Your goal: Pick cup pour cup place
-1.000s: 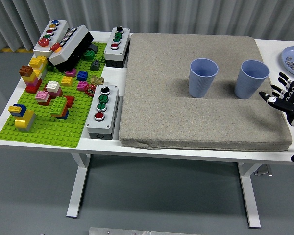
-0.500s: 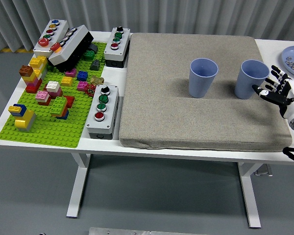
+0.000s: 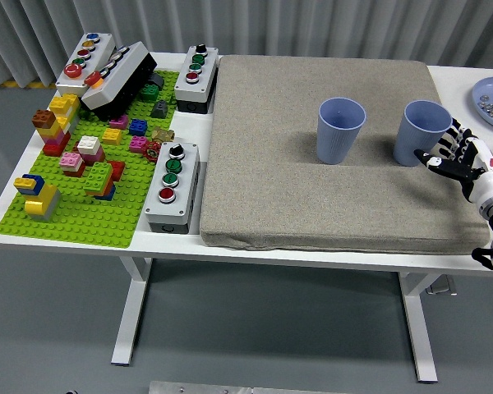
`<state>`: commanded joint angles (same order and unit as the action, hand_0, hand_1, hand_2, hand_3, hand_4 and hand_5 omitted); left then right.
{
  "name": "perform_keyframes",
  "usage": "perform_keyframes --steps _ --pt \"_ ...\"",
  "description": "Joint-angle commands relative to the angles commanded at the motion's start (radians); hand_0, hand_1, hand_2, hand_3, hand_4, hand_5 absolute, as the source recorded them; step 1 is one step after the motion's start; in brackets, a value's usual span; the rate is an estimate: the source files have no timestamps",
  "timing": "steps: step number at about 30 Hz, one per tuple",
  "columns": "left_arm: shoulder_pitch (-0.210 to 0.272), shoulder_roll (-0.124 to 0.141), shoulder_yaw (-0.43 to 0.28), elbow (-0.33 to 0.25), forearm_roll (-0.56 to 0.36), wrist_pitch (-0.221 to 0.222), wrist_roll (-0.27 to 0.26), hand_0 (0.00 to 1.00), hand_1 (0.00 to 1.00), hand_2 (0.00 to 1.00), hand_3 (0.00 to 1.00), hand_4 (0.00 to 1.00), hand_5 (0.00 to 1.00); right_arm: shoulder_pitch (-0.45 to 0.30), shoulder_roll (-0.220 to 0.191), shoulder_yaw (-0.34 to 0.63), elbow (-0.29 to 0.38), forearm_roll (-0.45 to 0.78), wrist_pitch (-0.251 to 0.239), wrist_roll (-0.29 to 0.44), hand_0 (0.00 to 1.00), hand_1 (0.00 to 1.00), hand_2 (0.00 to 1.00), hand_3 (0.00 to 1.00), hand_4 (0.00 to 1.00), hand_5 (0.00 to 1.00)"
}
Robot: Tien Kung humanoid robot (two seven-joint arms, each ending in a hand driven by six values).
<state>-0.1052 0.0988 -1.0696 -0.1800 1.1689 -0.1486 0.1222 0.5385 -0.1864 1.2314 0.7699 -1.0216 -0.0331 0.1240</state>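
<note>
- head view shows you the right hand point(image 3: 453, 156) coming in from the right edge, just beside the right cup point(image 3: 421, 131).
- its fingers point(image 3: 445, 144) are spread out and hold nothing. they sit at the cup's right side, and you cannot tell if they touch it.
- that cup stands straight up on the grey mat point(image 3: 271, 197), mouth up. it is a bit to the left of the hand and a bit further from you.
- so the move you need is short: go left, with the palm facing the cup's side, and close around the middle of the wall.
- the cup is tall, up and down. grab it from the side, not from the top.
- the left cup point(image 3: 340, 130) also stands straight up on the mat, well apart from the hand and left of the first cup. it looks like the one to pour into.
- a gap lies between the two cups, so the hand has room.
- you see no left hand here. the right hand is the only one near, so use that one.
- watch out: a push from the fingers could tip the cup to the left.
</note>
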Motion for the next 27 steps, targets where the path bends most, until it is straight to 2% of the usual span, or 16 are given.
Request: perform_keyframes --steps 27 --pt "-0.012 0.000 0.022 0.000 -0.009 0.001 0.000 0.806 0.752 0.819 0.722 0.516 0.998 0.083 0.037 -0.011 -0.098 0.003 0.011 0.021 0.998 0.956 0.998 0.988 0.862 0.338"
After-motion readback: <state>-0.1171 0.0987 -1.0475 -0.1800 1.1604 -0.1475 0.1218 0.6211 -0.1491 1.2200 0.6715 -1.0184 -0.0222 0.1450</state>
